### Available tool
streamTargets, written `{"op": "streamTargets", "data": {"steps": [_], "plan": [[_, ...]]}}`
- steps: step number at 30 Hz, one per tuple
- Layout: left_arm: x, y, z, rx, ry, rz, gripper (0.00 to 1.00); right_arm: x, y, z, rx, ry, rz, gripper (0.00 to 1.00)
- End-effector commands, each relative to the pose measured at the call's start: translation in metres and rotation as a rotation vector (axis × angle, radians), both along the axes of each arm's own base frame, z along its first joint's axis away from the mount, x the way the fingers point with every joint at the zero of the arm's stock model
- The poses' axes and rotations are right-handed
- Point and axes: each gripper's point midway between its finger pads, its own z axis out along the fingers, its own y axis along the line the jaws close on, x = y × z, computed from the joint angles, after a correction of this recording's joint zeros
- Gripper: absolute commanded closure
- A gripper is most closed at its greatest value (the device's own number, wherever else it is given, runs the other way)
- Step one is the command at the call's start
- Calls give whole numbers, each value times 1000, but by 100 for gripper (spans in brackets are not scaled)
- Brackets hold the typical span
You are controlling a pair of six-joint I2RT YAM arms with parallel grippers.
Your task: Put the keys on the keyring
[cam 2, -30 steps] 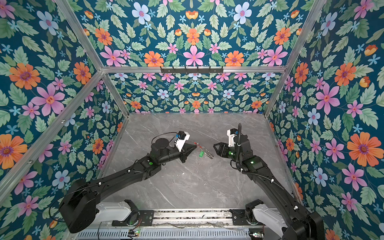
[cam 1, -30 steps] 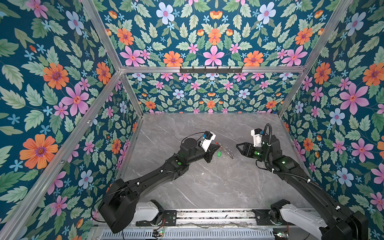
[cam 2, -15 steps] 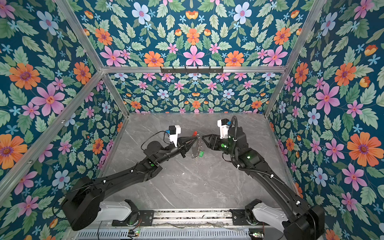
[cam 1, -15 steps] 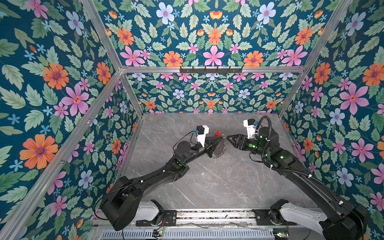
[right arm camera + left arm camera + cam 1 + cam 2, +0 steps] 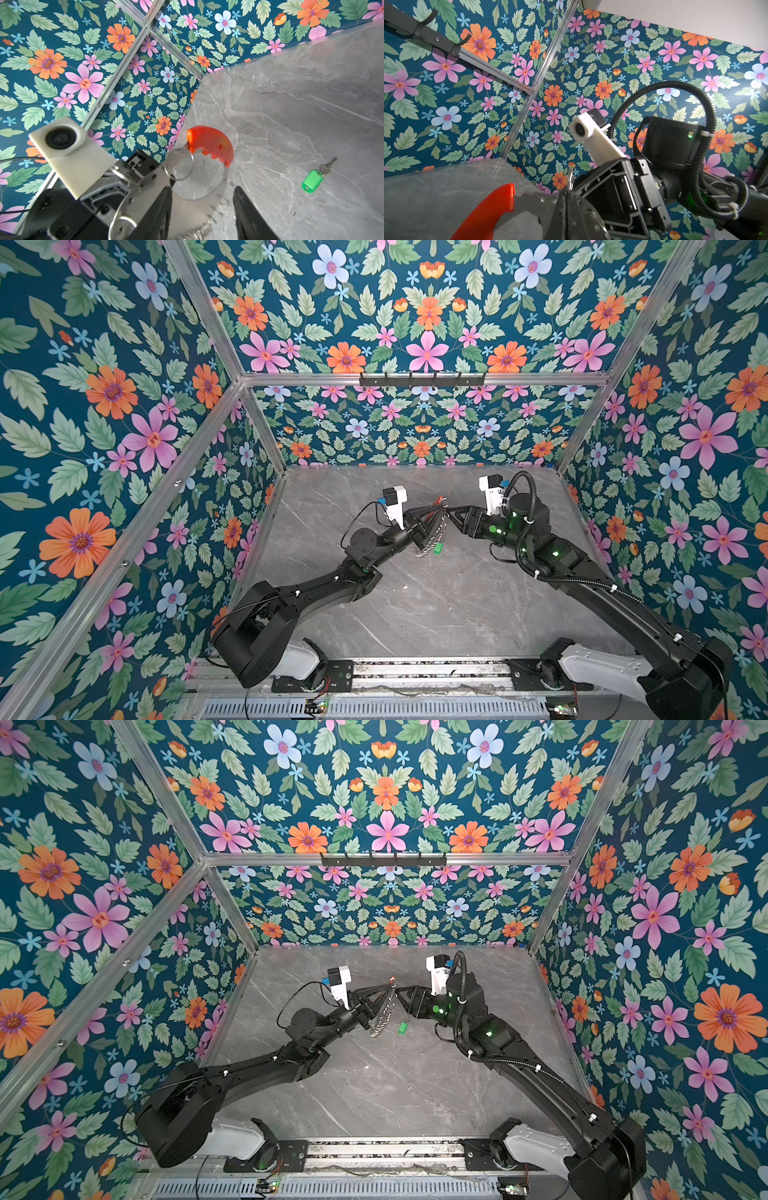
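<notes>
Nearest you, the grey marble table [image 5: 415, 614] stretches out from the two arm bases. Farther in, the key [image 5: 437, 548], with its green head and short metal shaft, lies flat on the stone in both top views. Neither arm touches it, and the right wrist view shows it lying apart from the ring. Just beyond it, your left gripper [image 5: 422, 522] is clamped tight on the keyring [image 5: 437, 526]. It holds the ring tilted on edge, with the red arc [image 5: 209, 143] at the end away from the key. Your right gripper [image 5: 451, 512] meets the ring from the opposite side. Its fingers [image 5: 249, 214] stand about half apart with the loop-lined rim between them, and you cannot tell whether they touch the metal. Behind them, a black hook rail [image 5: 422, 380] crosses the floral back wall.
</notes>
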Motion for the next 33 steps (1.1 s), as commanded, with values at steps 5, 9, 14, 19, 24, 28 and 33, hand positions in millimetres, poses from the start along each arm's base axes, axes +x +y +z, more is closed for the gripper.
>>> {"op": "streamTargets", "data": {"steps": [5, 9, 14, 19, 24, 28, 33], "plan": [[-7, 4, 6, -60, -13, -30, 100, 0, -32, 6, -93, -93, -123, 51], [-7, -2, 6, -65, 39, -81, 100, -2, -32, 23, -86, -124, -89, 57], [-8, -4, 8, -65, 43, -104, 100, -6, -9, 40, -3, -179, 44, 65], [-9, -2, 12, -85, 51, -108, 100, -9, 7, 46, 61, -197, 130, 71], [-5, -2, 12, -82, 56, -97, 100, -9, 11, 52, 101, -214, 146, 72], [-6, -5, 13, -77, 56, -115, 100, -8, 13, 52, 95, -225, 158, 76], [-4, 1, 15, -91, 60, -84, 100, -2, 7, 44, 83, -208, 109, 76]]}}
